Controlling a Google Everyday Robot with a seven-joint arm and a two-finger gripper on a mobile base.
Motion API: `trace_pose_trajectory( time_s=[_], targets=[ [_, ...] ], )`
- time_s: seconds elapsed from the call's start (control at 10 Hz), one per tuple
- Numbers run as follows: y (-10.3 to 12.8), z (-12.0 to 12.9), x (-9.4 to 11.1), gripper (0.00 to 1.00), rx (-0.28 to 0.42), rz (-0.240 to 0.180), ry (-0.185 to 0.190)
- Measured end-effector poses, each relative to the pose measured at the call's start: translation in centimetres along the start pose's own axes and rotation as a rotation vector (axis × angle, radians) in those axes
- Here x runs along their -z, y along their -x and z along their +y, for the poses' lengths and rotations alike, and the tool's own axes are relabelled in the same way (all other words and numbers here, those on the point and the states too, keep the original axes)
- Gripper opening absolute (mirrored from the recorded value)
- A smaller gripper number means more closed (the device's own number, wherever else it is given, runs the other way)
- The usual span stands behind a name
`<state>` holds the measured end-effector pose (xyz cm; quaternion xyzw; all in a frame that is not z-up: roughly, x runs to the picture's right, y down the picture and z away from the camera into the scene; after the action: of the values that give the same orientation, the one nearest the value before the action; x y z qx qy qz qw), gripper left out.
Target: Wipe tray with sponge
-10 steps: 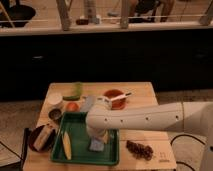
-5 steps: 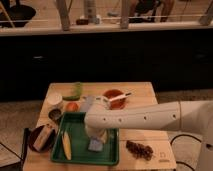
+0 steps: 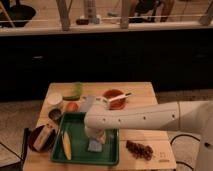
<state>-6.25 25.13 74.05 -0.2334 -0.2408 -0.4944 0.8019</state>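
The dark-green tray [image 3: 80, 151] lies at the front left of the wooden table. The light-blue sponge [image 3: 94, 145] rests on the tray's floor near its right side. My gripper [image 3: 95, 137] hangs from the white arm, right above the sponge. A yellow corn cob [image 3: 66, 145] lies in the tray's left part.
A dark-brown bowl [image 3: 41, 138] with a pale item stands left of the tray. Behind the tray are a white cup [image 3: 54, 99], a green item [image 3: 76, 90], a grey flat piece [image 3: 88, 103] and a red bowl [image 3: 114, 97]. Dark grapes [image 3: 139, 149] lie at the front right.
The arm and gripper have barely moved over the tray; the sponge stays under the gripper.
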Motion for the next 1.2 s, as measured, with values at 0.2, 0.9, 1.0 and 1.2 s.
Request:
trace_pose_trajectory(
  time_s=[0.2,0.9,1.0,1.2],
  targets=[
    [-0.1,0.0,0.0,0.00,-0.003,-0.002,-0.003],
    [-4.0,-1.0,-0.7,0.00,-0.020,-0.031,-0.023],
    [-3.6,-2.2,-1.2,0.00,0.007,-0.043,-0.010],
    [-2.1,-4.9,-2.6,0.00,0.083,-0.078,0.016]
  ],
)
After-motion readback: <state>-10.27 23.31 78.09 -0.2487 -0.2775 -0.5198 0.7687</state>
